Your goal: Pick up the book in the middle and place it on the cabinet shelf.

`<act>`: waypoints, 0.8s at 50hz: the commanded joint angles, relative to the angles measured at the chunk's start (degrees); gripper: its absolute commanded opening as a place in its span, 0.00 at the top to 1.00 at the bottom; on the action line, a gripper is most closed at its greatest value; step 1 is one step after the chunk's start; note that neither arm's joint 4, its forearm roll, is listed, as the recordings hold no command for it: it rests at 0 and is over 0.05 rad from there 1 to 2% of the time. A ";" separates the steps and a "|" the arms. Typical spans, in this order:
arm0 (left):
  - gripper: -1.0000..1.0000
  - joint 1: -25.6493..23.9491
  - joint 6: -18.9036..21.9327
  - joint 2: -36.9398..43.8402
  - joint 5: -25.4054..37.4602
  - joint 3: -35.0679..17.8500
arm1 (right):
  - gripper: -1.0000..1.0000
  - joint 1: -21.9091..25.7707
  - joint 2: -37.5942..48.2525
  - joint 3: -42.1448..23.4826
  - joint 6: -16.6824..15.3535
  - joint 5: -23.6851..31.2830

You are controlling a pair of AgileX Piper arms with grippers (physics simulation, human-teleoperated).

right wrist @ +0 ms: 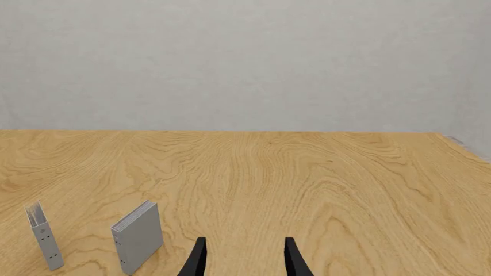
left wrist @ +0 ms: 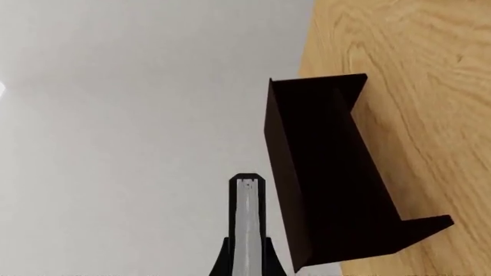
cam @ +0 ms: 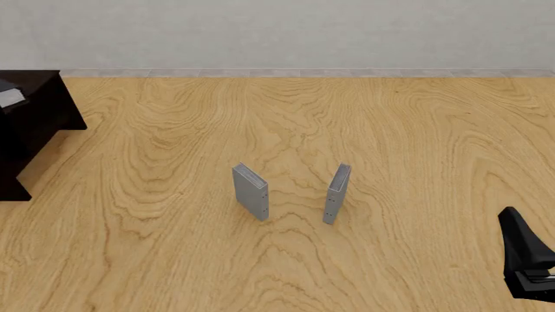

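Observation:
The book (left wrist: 247, 224), black-covered with white page edges, shows edge-on in the left wrist view. My left gripper (left wrist: 247, 261) is shut on it, one finger on each cover. Beyond it stands the cabinet shelf (left wrist: 330, 172), very dark and boxy, against the wall. In the front view the cabinet shelf (cam: 35, 123) sits at the far left edge, with a small pale patch (cam: 9, 97) over its top that looks like the book's pages. The left arm itself is outside that view. My right gripper (right wrist: 244, 261) is open and empty, low at the front right of the table (cam: 286, 260).
Two thin grey books (cam: 251, 192) (cam: 337, 194) stand upright near the table's middle, with a gap between them. The right wrist view has them (right wrist: 42, 236) (right wrist: 138, 237) ahead of the open fingers. A pale wall runs along the table's far edge.

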 commanded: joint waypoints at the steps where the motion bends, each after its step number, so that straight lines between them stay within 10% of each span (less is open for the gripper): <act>1: 1.00 0.77 0.87 0.70 -1.31 -0.92 | 0.00 0.00 0.00 0.00 0.01 0.00; 40: 1.00 0.51 -0.23 4.61 -4.43 -0.27 | 0.00 0.01 0.00 0.00 -0.01 0.00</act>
